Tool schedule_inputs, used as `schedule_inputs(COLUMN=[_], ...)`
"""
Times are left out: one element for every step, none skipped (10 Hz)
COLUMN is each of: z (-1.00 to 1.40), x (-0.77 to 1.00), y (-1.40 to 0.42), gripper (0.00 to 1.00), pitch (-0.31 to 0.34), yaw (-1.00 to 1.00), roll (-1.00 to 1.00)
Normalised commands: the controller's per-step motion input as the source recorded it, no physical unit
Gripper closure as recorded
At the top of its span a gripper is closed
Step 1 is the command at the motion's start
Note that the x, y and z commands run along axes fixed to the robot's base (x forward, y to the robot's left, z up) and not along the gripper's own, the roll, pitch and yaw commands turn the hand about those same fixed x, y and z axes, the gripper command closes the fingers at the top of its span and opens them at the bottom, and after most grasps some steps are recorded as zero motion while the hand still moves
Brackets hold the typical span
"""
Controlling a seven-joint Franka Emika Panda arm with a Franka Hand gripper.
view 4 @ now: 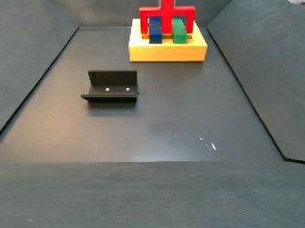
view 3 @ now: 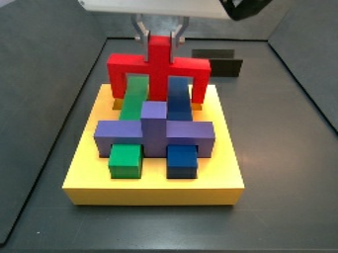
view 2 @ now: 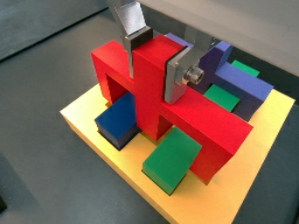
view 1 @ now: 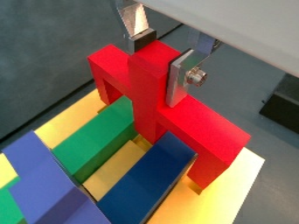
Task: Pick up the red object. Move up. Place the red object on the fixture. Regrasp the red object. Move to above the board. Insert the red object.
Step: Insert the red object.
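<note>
The red object [view 1: 201, 124] is a cross-shaped arch with a centre post. It is held with its legs down just above the yellow board [view 1: 253, 187], among the other pieces, and shows in both wrist views [view 2: 212, 124] and both side views [view 3: 160, 61] [view 4: 167, 18]. My gripper [view 1: 158, 68] is straight above it, its silver fingers [view 1: 179, 80] closed on either side of the post's top [view 2: 156, 66]. In a side view the gripper [view 3: 161, 30] comes down from above.
Blue [view 2: 117, 121], green [view 2: 173, 157] and purple [view 3: 156, 128] blocks sit on the board [view 3: 152, 188] round the red legs. The dark fixture [view 4: 111, 86] stands on the grey floor away from the board [view 4: 167, 52]. Dark walls enclose the floor.
</note>
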Motion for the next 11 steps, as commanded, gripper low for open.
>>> schedule_inputs(z=[-0.24,-0.24,-0.21,-0.21,-0.19,-0.13,-0.04,-0.01,-0.07,-0.14,-0.16], x=[0.14,0.03,0.00,0.00,-0.01,-0.22,-0.32,-0.02,0.10,0.15,0.19], y=[0.00,0.00,0.00,0.00,0.00,0.01,0.00,0.00,0.00,0.00,0.00], gripper=[1.00,1.00,1.00,1.00,1.00,1.00,1.00,1.00,1.00,1.00,1.00], pitch=[0.000,0.000,0.000,0.000,0.000,0.000,-0.054,-0.033,-0.010,0.000,0.000], yaw=[0.00,0.00,0.00,0.00,-0.02,-0.07,-0.07,0.00,0.00,0.00,0.00], roll=[0.04,0.04,0.04,0.04,0.04,0.02,0.00,0.00,0.00,0.00,0.00])
